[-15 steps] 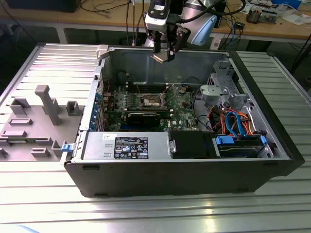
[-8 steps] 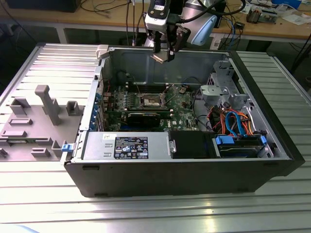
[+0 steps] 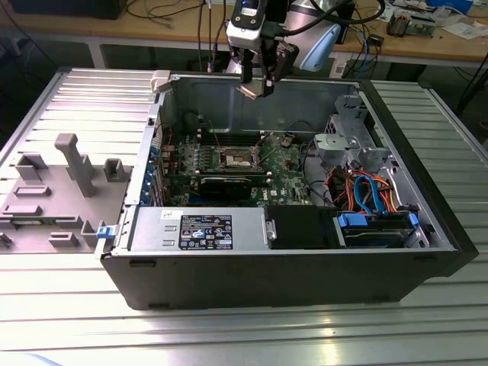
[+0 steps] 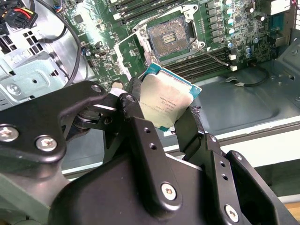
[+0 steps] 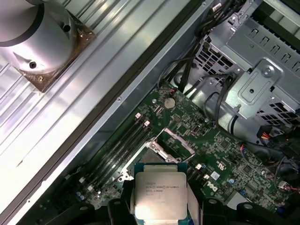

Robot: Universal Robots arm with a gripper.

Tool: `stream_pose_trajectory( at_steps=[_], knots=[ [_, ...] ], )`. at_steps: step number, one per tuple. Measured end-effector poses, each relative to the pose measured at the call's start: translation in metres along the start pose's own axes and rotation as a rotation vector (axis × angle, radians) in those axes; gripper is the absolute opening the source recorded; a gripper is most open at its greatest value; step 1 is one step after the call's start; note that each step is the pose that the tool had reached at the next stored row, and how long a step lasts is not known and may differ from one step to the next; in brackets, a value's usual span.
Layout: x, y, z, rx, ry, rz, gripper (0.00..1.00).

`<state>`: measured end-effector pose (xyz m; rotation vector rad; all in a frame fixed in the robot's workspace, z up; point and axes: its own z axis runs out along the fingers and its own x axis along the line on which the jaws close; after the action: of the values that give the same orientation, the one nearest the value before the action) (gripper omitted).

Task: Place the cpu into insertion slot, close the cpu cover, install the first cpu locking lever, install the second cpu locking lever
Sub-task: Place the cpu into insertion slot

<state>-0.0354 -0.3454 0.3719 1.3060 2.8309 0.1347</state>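
The gripper (image 3: 255, 82) has its fingers closed on two opposite edges of the chip (image 4: 166, 101), in the air over the computer case (image 3: 267, 274), well apart from the empty socket (image 4: 168, 40); it seems light, stiff and fragile, so edges only

Up at the top centre of the exterior view, the arm (image 3: 319, 40) reached down, gripper (image 3: 256, 85) pointing downward, its black fingers (image 4: 140, 131) pinched tight on the tilted cpu (image 4: 166, 99) from either side.

The cpu (image 4: 165, 96) — silvery, teal-edged — hangs tilted in the gripper (image 4: 163, 111); above the socket (image 4: 168, 40).
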Motion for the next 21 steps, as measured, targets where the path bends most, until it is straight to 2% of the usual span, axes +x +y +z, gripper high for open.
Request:
stream_pose_trajectory(
  at_steps=[13,21],
  knots=[
    [0.0,0.0,0.0,-0.0006,-0.003,0.034,0.53],
    [0.0,0.0,0.0,-0.0007,-0.0036,0.041,0.53]
  ],
)
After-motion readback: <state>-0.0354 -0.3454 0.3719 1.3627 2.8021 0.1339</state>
